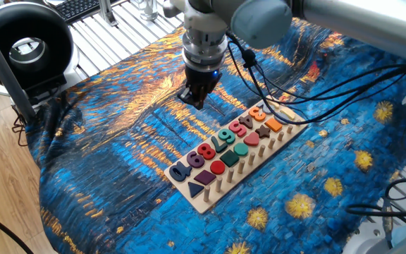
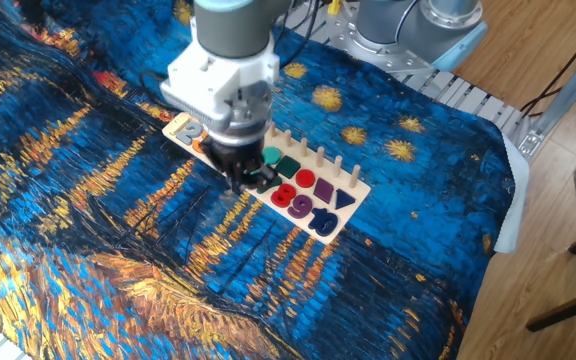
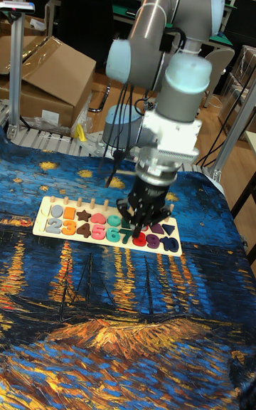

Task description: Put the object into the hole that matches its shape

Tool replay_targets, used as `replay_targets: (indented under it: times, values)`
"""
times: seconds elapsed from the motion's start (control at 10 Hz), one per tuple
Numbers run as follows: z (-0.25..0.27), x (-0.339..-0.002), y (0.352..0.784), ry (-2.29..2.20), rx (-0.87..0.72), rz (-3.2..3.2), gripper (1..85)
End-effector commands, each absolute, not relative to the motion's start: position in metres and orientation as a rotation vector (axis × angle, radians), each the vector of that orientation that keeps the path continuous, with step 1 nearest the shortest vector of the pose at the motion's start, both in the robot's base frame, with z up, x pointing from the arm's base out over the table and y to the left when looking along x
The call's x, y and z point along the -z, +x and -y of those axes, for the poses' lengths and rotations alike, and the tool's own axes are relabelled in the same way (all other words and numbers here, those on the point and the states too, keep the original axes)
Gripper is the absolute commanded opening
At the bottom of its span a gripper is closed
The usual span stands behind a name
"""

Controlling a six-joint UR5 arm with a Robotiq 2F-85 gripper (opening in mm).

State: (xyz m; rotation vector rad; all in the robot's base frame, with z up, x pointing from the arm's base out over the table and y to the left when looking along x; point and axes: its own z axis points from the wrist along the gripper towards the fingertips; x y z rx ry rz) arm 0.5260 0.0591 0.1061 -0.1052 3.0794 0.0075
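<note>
One fixed view is showing us one grey arm [image 1: 344,21] reaching down over a table draped in one blue and gold painted cloth [image 1: 118,155]. Its single gripper [image 1: 192,97] is hanging above bare cloth, apart from the board [image 1: 204,203] and on the side where the numbers run.

We are seeing the two dark fingers drawn close together, holding nothing. No piece is showing at the fingertips, and they are being held clear of the cloth.

We are counting one long light-wood board, lying at a slant. Three rows are running along it: coloured numbers, coloured shapes, then plain pegs. From the near end of the number row we are counting three pieces side by side, navy, purple and red. Next comes a green number, right beside the red one. Beside it in the shape row one dark green square [image 1: 230,158] is sitting. The pegs are too small for us to count.

From the other fixed view the gripper [image 2: 244,177] is covering part of the number row, so we cannot make out every number there. In the tall fixed view the gripper [image 3: 142,228] is overlapping the board [image 3: 43,233] in the same way, and one cardboard box [image 3: 43,75] is standing behind the table.
</note>
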Motion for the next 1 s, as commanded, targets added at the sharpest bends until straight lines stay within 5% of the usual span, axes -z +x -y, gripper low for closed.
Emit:
replay_targets:
  times: [0.0,0.9]
  values:
    - [-0.072,-0.149,0.500,-0.020,-0.009,-3.153,5.3]
    - [-0.067,-0.126,0.500,0.141,0.052,-3.204,1.7]
